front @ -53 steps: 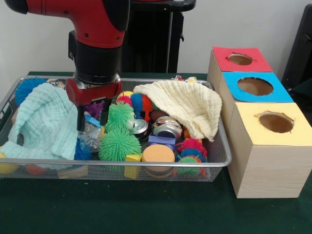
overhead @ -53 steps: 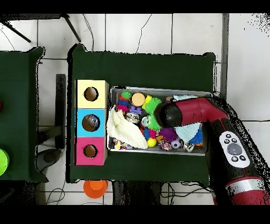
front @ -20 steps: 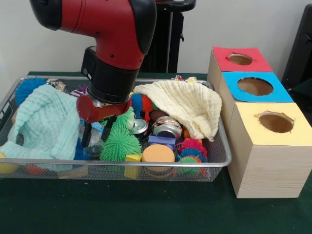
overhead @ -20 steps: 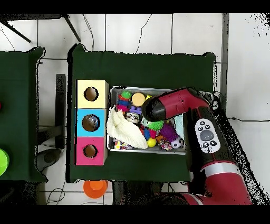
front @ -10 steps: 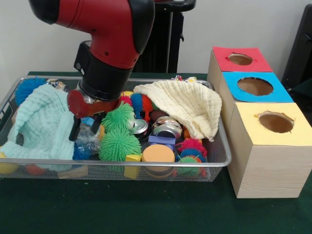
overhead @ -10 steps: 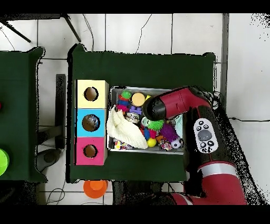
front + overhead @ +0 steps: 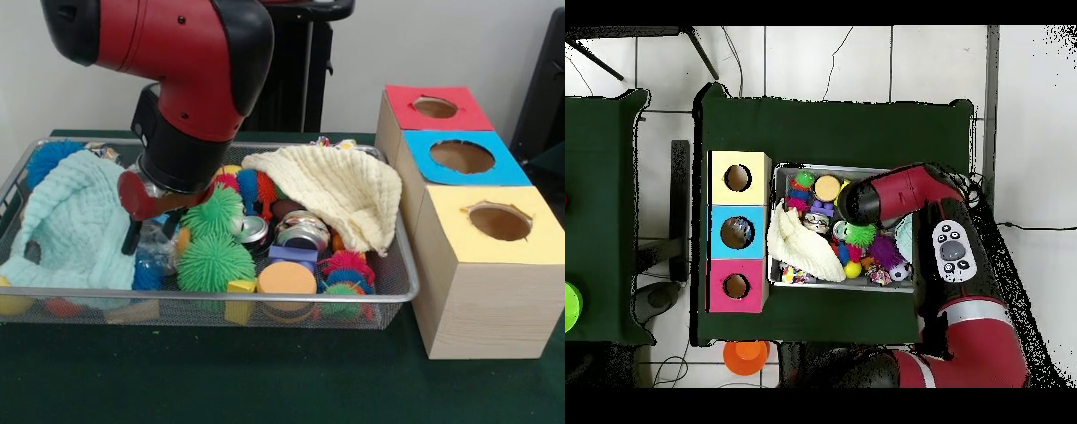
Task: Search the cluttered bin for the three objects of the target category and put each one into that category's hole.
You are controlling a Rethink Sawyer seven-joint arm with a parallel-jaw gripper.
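Wire-mesh bin point(image 7: 265, 296) stood on the green counter point(image 7: 265, 380), just beside three wooden boxes topped red point(image 7: 437, 108), blue point(image 7: 462, 157) and yellow point(image 7: 496, 221).

Contents: mint cloth point(image 7: 75, 225), cream cloth point(image 7: 340, 190), green spiky balls point(image 7: 214, 252), metal cans point(image 7: 300, 231), orange disc point(image 7: 287, 278).

One crushed clear bottle point(image 7: 157, 250) lay between the mint cloth and the green balls.

Pincer point(image 7: 150, 231) hung over that bottle; its fingers were spread, not pinching.
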